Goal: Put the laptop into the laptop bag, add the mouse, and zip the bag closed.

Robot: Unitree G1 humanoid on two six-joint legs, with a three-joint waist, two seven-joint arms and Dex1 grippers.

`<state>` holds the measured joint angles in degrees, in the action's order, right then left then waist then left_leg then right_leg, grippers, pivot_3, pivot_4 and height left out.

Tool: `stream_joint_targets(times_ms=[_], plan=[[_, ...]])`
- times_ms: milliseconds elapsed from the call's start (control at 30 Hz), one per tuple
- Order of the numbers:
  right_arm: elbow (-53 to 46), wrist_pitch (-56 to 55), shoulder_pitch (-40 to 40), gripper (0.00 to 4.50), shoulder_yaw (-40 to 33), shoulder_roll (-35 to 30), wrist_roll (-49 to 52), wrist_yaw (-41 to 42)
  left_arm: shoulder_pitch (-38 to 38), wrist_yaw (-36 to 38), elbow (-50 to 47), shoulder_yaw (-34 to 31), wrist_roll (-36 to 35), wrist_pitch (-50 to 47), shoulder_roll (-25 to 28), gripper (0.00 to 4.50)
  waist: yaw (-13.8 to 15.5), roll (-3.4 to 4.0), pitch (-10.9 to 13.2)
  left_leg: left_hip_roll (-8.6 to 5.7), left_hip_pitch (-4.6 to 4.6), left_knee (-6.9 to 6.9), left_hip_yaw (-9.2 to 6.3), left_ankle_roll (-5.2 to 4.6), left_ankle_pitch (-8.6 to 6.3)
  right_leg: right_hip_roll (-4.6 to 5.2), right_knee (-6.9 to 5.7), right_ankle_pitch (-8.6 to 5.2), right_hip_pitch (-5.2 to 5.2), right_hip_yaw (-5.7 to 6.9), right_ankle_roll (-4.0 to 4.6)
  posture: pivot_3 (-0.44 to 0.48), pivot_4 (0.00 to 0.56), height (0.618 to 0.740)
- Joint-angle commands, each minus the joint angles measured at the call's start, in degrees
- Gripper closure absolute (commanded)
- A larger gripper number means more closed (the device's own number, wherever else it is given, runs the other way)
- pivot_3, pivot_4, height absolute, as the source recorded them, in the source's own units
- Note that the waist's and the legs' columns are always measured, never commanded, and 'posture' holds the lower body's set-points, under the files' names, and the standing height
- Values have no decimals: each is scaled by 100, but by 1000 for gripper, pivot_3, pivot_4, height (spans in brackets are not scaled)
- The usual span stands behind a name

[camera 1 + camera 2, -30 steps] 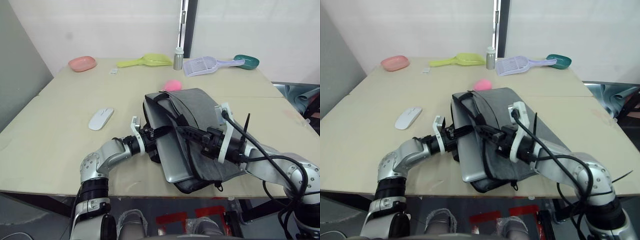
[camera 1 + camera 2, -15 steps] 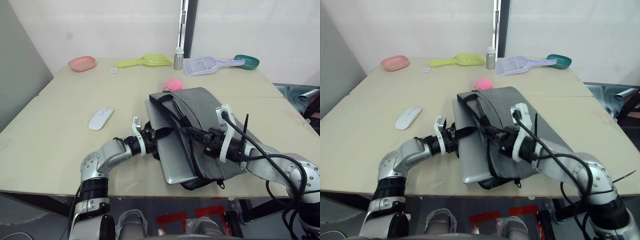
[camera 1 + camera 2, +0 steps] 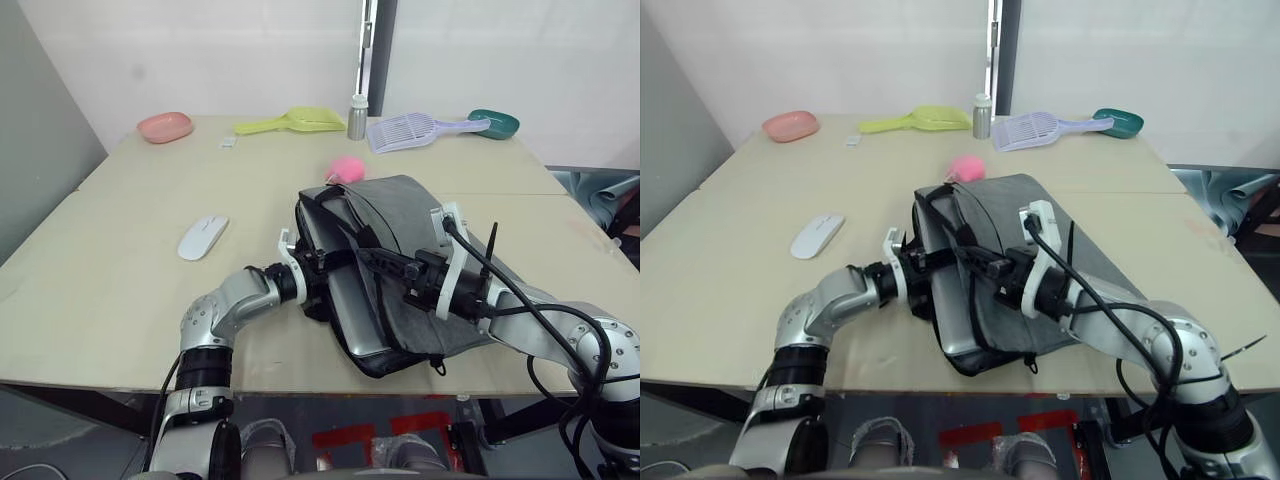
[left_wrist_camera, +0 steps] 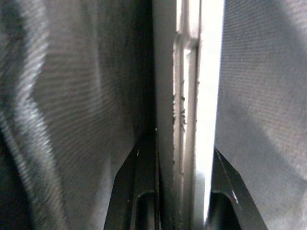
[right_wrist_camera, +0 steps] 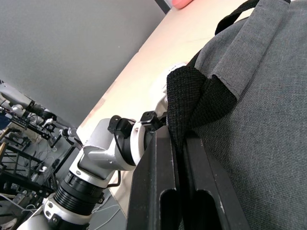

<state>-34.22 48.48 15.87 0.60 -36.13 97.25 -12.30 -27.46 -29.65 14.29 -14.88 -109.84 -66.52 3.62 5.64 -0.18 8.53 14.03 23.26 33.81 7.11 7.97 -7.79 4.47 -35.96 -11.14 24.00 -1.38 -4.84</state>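
Note:
The grey laptop bag (image 3: 412, 222) lies in the middle of the table, its mouth facing left. A silver strip of the laptop (image 3: 353, 312) sticks out of that mouth; most of the slab is inside. My left gripper (image 3: 318, 266) is shut on the laptop's edge (image 4: 186, 120), and its fingers (image 4: 140, 191) reach in between the fabric walls. My right gripper (image 5: 180, 136) is shut on a black strap handle (image 5: 186, 93) and holds the bag's upper flap up. The white mouse (image 3: 202, 237) rests on the table to the left, apart from both grippers.
A pink plush (image 3: 346, 168) sits just behind the bag. Along the far edge stand a pink bowl (image 3: 165, 126), a yellow-green scoop (image 3: 290, 122), a grey bottle (image 3: 356, 117), a lilac scoop (image 3: 410, 130) and a teal bowl (image 3: 494, 123). The bag's near corner stops just short of the table's front edge.
My left gripper has moved right and pushed the laptop deeper into the bag, so less silver shows. My right gripper has kept its hold on the strap.

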Motion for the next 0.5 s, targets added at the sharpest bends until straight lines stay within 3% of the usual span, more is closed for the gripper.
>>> stream_joint_targets(times_ms=[33,500], plan=[[-205,-151,121,4460,-32,13,183,24,-260,251,12,197,-300,115,2,4194,1,0,0,0,0,0,0,0,0,0,0,0,0,0,-1,0,150,740],[-222,-162,110,4460,-55,-14,213,5,-358,818,9,728,-105,-13,182,4194,14,0,0,-1,0,0,0,0,0,1,0,1,0,0,-1,0,150,740]])
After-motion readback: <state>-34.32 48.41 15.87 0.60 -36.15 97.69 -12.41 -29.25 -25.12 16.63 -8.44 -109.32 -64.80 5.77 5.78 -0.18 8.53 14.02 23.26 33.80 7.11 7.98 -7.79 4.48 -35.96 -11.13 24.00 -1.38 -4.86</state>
